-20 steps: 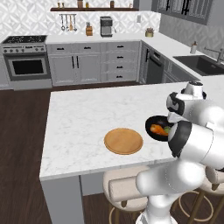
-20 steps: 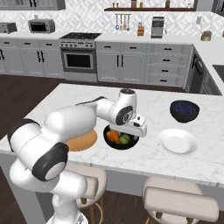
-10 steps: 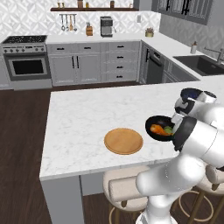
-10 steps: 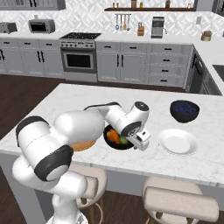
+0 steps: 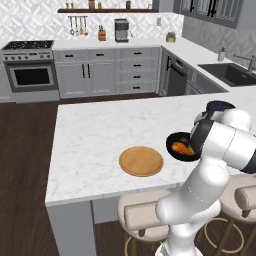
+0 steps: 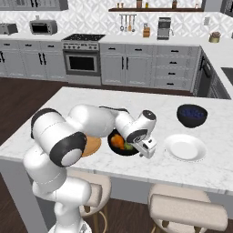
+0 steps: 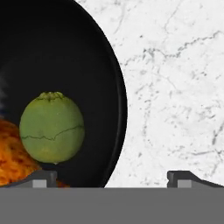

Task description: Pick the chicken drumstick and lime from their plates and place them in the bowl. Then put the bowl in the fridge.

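Note:
The black bowl (image 6: 119,149) stands on the island counter and holds the orange-brown chicken drumstick (image 6: 117,140) and the lime (image 6: 129,146). In the hand view the lime (image 7: 51,127) lies inside the bowl's rim (image 7: 119,87), with the drumstick (image 7: 9,155) at its left. My gripper (image 6: 147,149) hangs low at the bowl's right edge, open. It straddles the rim (image 7: 113,179), with one fingertip (image 7: 41,176) over the inside and the other over the marble. The wooden plate (image 5: 141,161) and the white plate (image 6: 185,147) are bare. The fridge is out of view.
A dark blue bowl (image 6: 191,114) sits behind the white plate near the island's far right. Stools (image 6: 186,211) stand under the near edge of the counter. Cabinets, a stove (image 6: 83,54) and a sink line the back walls.
My hand has come down from above the bowl and shifted to its right rim. The jaws have stayed open. The drumstick and lime lie still in the bowl.

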Robot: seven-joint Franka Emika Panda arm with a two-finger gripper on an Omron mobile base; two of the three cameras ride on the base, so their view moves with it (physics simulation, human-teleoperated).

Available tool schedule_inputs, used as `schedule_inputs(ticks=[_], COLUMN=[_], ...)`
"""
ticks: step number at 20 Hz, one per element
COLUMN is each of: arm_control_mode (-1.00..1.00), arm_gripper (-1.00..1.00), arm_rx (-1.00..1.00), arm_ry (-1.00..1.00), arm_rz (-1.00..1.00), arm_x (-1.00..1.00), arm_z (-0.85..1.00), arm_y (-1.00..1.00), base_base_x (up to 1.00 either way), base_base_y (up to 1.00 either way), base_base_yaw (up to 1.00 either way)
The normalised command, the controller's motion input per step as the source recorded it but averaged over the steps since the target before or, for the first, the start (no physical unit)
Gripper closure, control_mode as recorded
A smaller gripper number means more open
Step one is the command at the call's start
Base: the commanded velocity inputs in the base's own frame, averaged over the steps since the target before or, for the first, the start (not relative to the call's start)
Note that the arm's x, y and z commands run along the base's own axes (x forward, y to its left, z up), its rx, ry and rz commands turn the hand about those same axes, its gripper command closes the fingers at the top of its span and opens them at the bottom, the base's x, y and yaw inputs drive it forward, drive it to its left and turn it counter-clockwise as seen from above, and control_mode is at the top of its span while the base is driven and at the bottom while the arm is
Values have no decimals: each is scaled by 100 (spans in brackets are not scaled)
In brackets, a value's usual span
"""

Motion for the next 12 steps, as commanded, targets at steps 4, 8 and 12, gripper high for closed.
schedule_inputs(ticks=[4,8,12], arm_control_mode=[-100,-100,-100], arm_gripper=[-100,-100,100], arm_rx=[0,0,-1], arm_ry=[0,0,0], arm_rz=[0,0,-1], arm_x=[7,4,12], arm_z=[-31,-29,-39], arm_y=[0,2,35], base_base_x=[0,0,0], base_base_y=[0,0,0], base_base_yaw=[0,0,0])
